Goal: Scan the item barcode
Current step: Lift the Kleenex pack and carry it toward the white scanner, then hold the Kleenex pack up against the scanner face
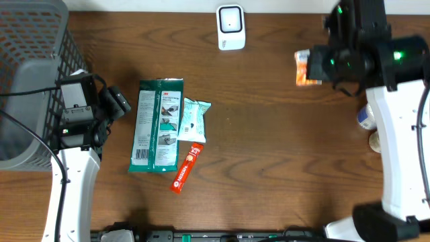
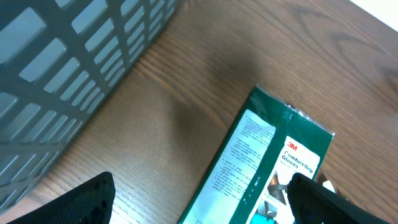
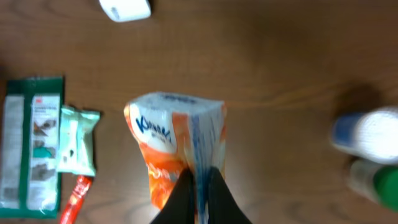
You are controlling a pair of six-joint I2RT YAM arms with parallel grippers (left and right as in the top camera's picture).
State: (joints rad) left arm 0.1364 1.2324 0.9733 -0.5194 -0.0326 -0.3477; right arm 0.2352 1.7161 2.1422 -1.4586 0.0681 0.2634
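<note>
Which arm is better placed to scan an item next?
Right. The right end effector is shut on the orange tissue pack near the scanner; the left end effector is open, empty.

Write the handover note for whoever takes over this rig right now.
Left gripper: open, empty, hovering by the 3M gloves pack, next to the grey basket.
Right gripper: shut on the orange tissue pack, held above the table, right of the white scanner.
Done: tissue pack picked up.
Left: show its barcode to the scanner. Gloves pack, small pale-green pack and red sachet lie mid-table.
</note>
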